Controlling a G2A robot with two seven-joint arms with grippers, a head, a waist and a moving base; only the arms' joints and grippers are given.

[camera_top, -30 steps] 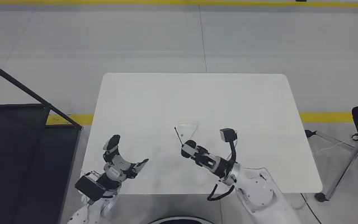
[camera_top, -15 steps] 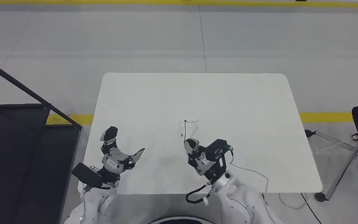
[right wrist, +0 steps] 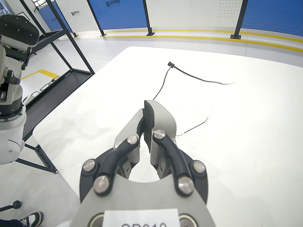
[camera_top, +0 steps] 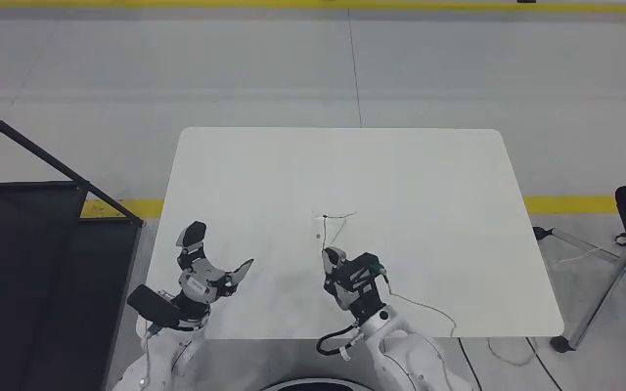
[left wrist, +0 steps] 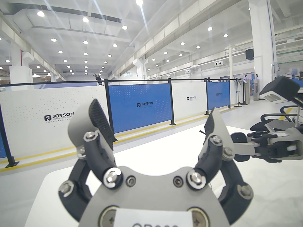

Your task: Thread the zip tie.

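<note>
Pinched the zip tie (right wrist: 163,85) by its strap in the right gripper (right wrist: 147,109), fingers pressed together. Held it clear of the white table (right wrist: 236,161), head at the far end from the fingers, the rest trailing sideways from the head. Held the left gripper (left wrist: 155,109) spread wide and empty – near the table's front edge, well apart from the tie.
</note>
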